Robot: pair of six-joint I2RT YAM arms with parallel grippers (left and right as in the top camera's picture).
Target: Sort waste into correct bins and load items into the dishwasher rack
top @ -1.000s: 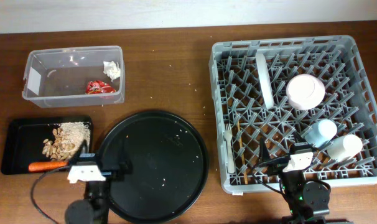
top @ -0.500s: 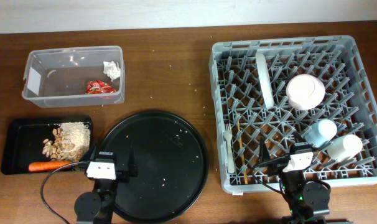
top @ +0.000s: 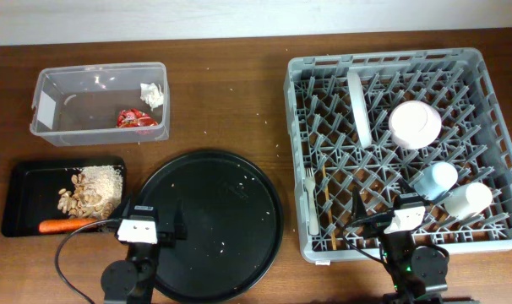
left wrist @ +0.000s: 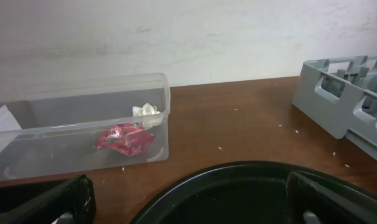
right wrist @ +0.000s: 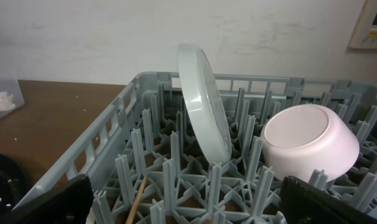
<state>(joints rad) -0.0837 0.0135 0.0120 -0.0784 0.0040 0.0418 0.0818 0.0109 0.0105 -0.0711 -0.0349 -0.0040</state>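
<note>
The clear tub [top: 55, 127] holds the red wrapper [top: 138, 119] and white tissue [top: 152, 94]; both also show in the left wrist view, wrapper [left wrist: 124, 138] and tissue [left wrist: 145, 110]. The black tray [top: 24, 198] holds nut shells [top: 90, 192] and the carrot [top: 66, 225]. The grey rack [top: 404, 245] holds the plate [top: 358, 108], bowl [top: 415, 124], blue cup [top: 433, 180], white cup [top: 467, 201], fork [top: 310, 201] and stick [top: 324, 190]. My left gripper [left wrist: 188, 211] is open and empty over the round tray's near-left edge. My right gripper [right wrist: 188, 211] is open and empty over the rack's near edge.
The large round black tray [top: 209, 224] lies in the front middle with a few crumbs on it. Bare brown table separates it from the rack [left wrist: 338, 93]. In the right wrist view the plate [right wrist: 204, 99] stands upright beside the bowl [right wrist: 310, 140].
My left gripper has shifted right, away from the carrot and the black tray's corner, to the round tray's left edge. The right arm has not moved.
</note>
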